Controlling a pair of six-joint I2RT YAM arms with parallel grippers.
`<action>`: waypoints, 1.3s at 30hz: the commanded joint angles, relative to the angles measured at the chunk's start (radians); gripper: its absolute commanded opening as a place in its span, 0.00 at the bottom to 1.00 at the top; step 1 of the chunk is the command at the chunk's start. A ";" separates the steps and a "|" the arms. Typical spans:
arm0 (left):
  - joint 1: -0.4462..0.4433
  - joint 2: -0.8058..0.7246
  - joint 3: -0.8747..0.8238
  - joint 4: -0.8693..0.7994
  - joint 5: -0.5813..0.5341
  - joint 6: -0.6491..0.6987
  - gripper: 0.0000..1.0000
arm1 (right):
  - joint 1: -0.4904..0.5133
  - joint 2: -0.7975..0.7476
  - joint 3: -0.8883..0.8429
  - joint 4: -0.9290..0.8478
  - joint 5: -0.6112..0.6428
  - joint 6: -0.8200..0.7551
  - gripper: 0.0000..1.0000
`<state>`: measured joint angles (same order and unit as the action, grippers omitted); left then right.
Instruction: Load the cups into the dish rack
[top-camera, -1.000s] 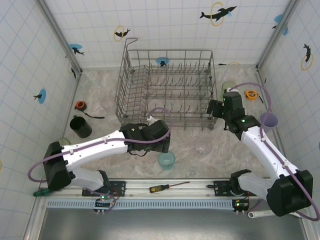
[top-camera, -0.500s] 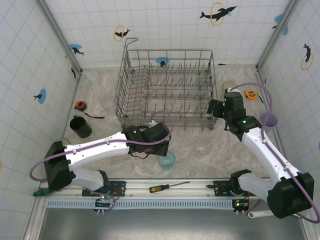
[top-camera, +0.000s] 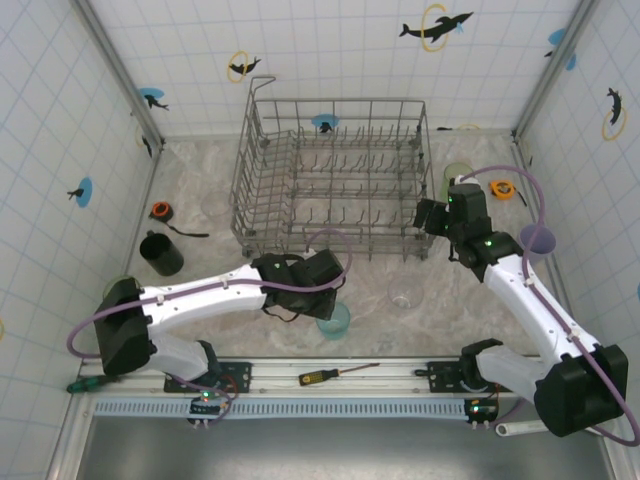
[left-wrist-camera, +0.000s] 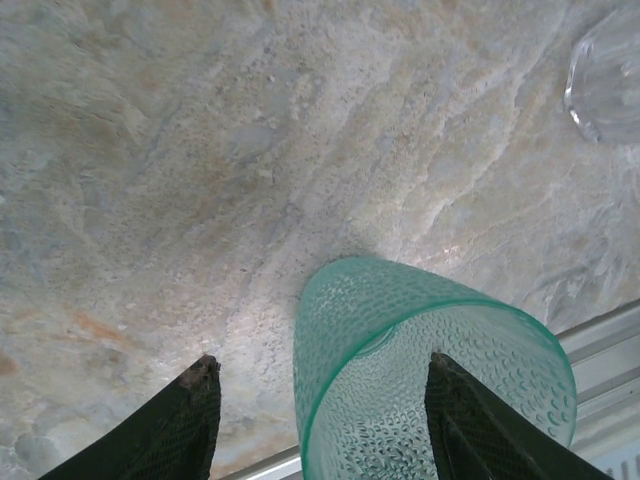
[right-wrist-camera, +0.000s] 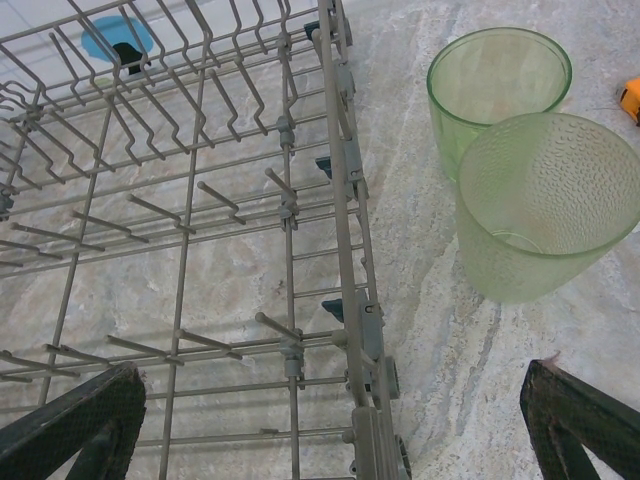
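Standing far left, the black mug (top-camera: 160, 253) waits on the table (top-camera: 470, 310), well apart from the rack (top-camera: 370, 245). The left gripper (left-wrist-camera: 320, 360) is at the teal cup (left-wrist-camera: 430, 380), which stands upright near the front rail (left-wrist-camera: 600, 345). Its jaws are about half-wide. The right finger (left-wrist-camera: 470, 430) looks to be over the cup's open mouth, while bare table shows between the left finger (left-wrist-camera: 185, 425) and the cup, so I judge the cup not yet clamped. A clear glass (top-camera: 404, 291) stands near it, to the right.

The rack sits mid-table toward the back. No cup shows among its tines, so by my reading nothing is loaded and every cup is left to do. The right gripper (right-wrist-camera: 332, 370) hangs wide and empty above the rack's near right corner. The near green cup (right-wrist-camera: 545, 210) and far green cup (right-wrist-camera: 498, 85) stand just beside the rack's right wall; whether they touch each other I cannot tell. A lavender cup (top-camera: 537, 240) stands by the right wall.

For room, the teal cup must rise over the rack's near rim, and the rail leaves little margin behind it. The rack's middle lies open, but the right arm crowds its right corner.
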<state>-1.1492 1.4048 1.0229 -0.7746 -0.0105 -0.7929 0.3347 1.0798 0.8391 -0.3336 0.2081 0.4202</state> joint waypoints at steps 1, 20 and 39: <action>-0.010 0.008 -0.015 -0.020 0.007 0.018 0.53 | 0.007 -0.002 0.025 0.028 0.004 0.014 1.00; -0.023 0.122 0.073 -0.115 -0.086 0.038 0.00 | 0.007 -0.050 -0.013 0.026 0.014 0.011 1.00; -0.023 0.265 0.505 -0.381 -0.160 0.101 0.00 | -0.007 -0.025 0.008 -0.006 -0.070 -0.006 1.00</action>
<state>-1.1671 1.6451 1.4616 -1.0595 -0.1444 -0.7250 0.3325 1.0409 0.8375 -0.3351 0.1596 0.4259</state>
